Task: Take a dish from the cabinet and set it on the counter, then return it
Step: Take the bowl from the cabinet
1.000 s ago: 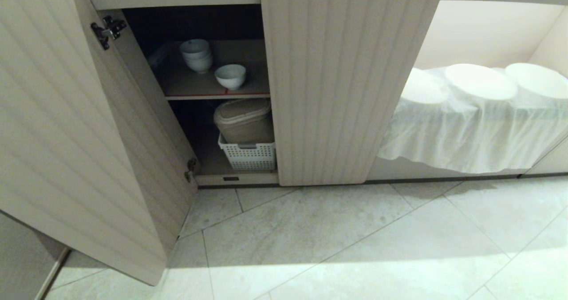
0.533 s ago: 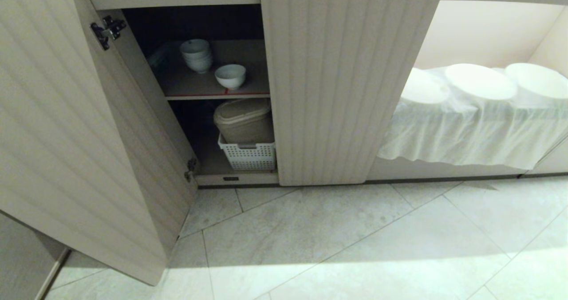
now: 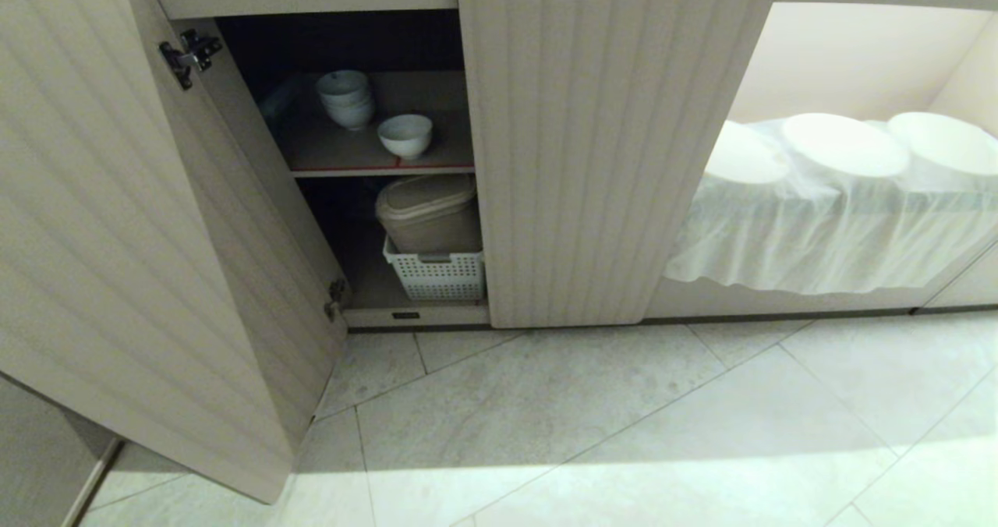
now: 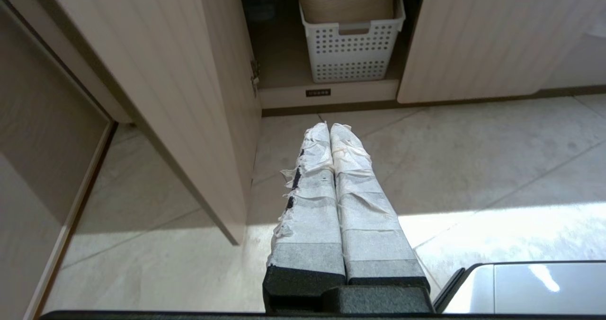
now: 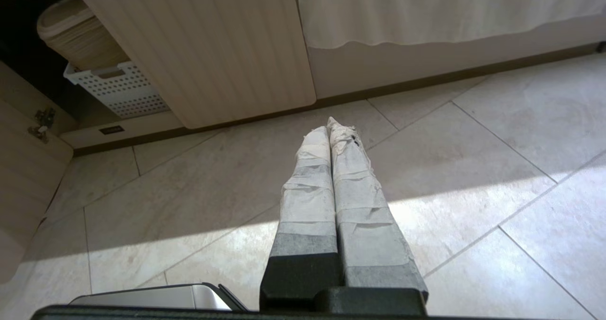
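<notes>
The cabinet [image 3: 616, 145] is seen with its left door [image 3: 132, 231] swung open and the right door shut. The dish [image 3: 405, 135] is set upright on the upper shelf [image 3: 343, 153], near the red-edged front lip, apart from the stack of bowls [image 3: 347, 98] behind it and to the left. Below, a white basket [image 3: 437, 274] holding a beige bin [image 3: 427, 211] is seen on the cabinet floor. The counter is not in view.

Neither arm is seen in the head view. The left gripper [image 4: 330, 127] is held low over the tiled floor [image 3: 592, 418], jaws pressed together, nothing gripped. The right gripper [image 5: 327, 123] is held likewise, jaws closed and empty, pointed toward the foot of the shut door.

Judged step: reach for the dish, not yet begun. Jaws should be opened before entry, and the bowl wall taken at the rim from the front, so the stack is not knocked.

The opening is narrow: bounded by the open door and its hinges [image 3: 189, 53] on the left and the shut door's edge just beside the dish on the right. Room above the dish looks limited by the cabinet top. A straight, centred approach is advised; a lift off the shelf edge before withdrawal is judged safest.
</notes>
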Available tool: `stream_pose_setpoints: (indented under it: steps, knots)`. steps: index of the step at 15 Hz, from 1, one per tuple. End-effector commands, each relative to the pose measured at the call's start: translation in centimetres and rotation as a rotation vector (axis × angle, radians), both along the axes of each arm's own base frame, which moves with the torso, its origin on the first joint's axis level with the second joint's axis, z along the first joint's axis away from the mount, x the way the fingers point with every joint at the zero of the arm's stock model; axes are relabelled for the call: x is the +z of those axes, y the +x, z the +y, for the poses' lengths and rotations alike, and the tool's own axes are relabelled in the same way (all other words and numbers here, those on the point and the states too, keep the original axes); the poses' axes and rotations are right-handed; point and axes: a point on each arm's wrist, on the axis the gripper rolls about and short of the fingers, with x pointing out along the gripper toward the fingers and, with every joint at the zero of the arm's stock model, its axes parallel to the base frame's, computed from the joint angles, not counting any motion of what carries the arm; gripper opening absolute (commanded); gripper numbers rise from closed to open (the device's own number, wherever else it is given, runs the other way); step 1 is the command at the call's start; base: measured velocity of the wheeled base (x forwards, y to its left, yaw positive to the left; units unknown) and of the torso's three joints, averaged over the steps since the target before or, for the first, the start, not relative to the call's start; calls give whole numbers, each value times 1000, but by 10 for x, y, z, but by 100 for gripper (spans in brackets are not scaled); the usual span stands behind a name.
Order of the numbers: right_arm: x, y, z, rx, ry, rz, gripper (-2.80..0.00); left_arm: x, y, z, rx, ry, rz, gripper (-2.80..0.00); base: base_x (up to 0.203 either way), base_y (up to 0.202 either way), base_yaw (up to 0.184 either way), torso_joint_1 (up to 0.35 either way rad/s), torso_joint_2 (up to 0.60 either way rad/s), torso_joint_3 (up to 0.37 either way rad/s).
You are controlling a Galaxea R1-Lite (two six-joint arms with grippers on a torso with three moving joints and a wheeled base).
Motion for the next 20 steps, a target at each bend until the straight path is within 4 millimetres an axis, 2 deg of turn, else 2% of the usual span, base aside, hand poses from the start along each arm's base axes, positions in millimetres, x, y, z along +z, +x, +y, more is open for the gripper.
stream_pose_setpoints:
  steps: [1,20]
  knots:
    - [0,0,0,0,1,0,-280,0,0,0,1,0,1,-280,123,0,1,-2,5,7]
    - [0,0,0,0,1,0,-280,0,0,0,0,-2,1,-280,197,0,1,3,3,2]
